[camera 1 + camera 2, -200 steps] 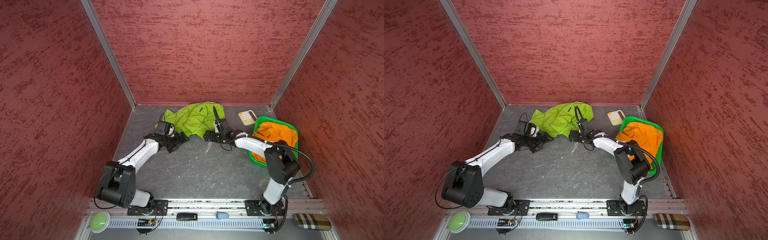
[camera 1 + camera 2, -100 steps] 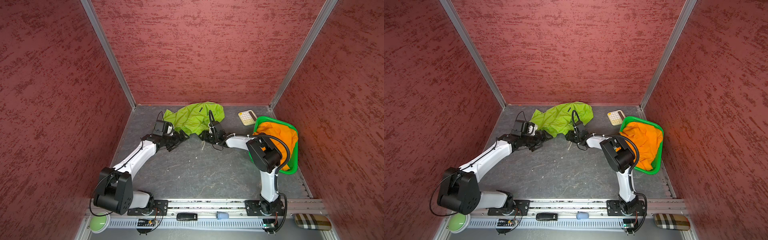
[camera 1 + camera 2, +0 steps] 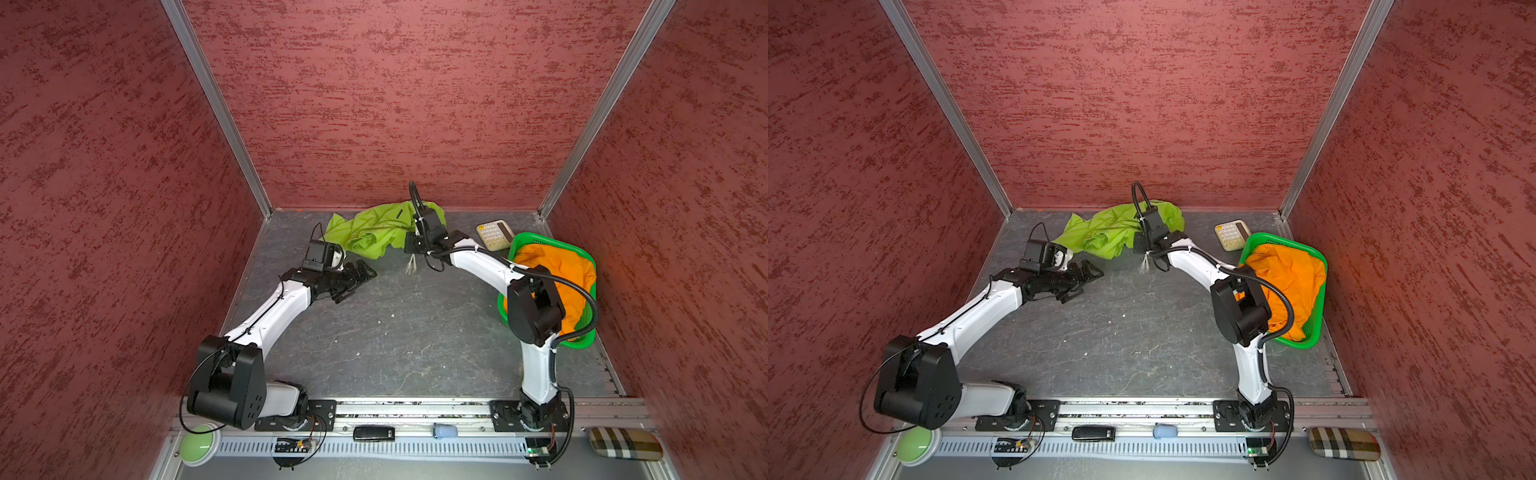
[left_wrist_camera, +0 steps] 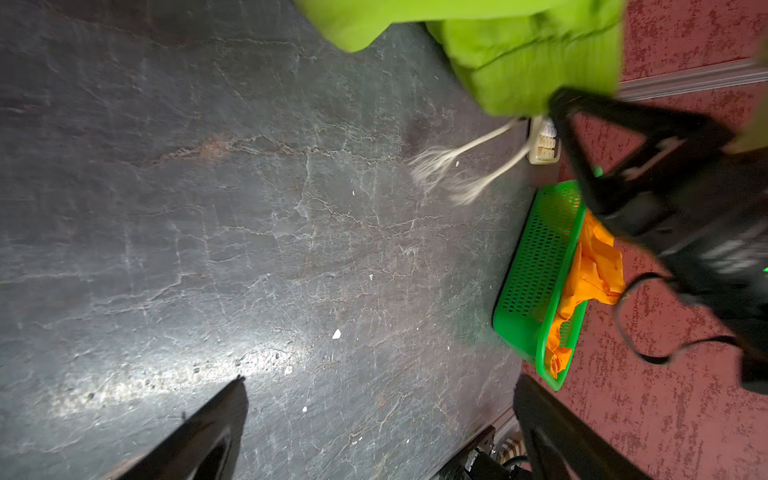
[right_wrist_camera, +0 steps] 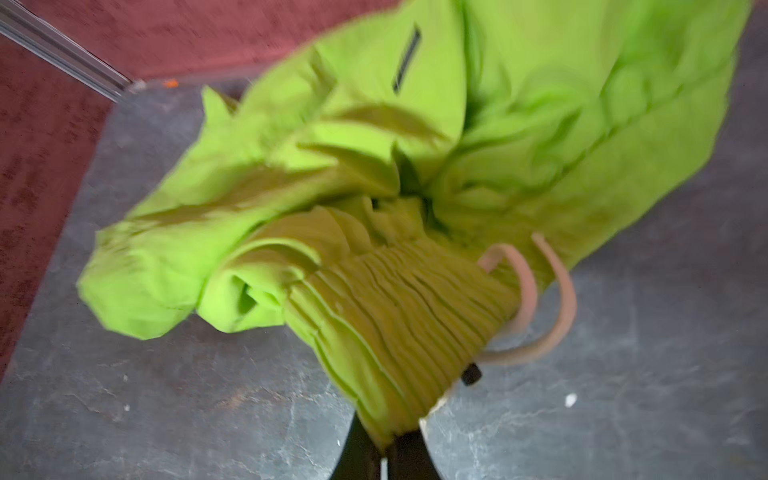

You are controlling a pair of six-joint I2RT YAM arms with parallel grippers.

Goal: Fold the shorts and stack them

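The lime green shorts (image 3: 374, 230) (image 3: 1113, 232) lie crumpled at the back of the table. My right gripper (image 5: 384, 446) is shut on their gathered elastic waistband (image 5: 407, 316), at the heap's near right edge (image 3: 409, 245). A pale drawstring (image 5: 540, 307) with frayed ends (image 3: 411, 266) hangs from the waistband. My left gripper (image 4: 380, 382) is open and empty, well above bare table in front of the heap's left side (image 3: 359, 276) (image 3: 1090, 272). The orange shorts (image 3: 557, 270) (image 3: 1287, 274) fill the green basket (image 3: 540, 240) on the right.
A cream calculator (image 3: 494, 235) lies at the back, between the green heap and the basket (image 3: 1283, 241). Red walls close in the back and both sides. A green button (image 3: 199, 442) and a plaid case (image 3: 625, 442) sit by the front rail.
My right gripper has gone from open to shut on the green shorts' waistband, shifting left and back along the heap's edge. The left gripper has stayed open and nearly still.
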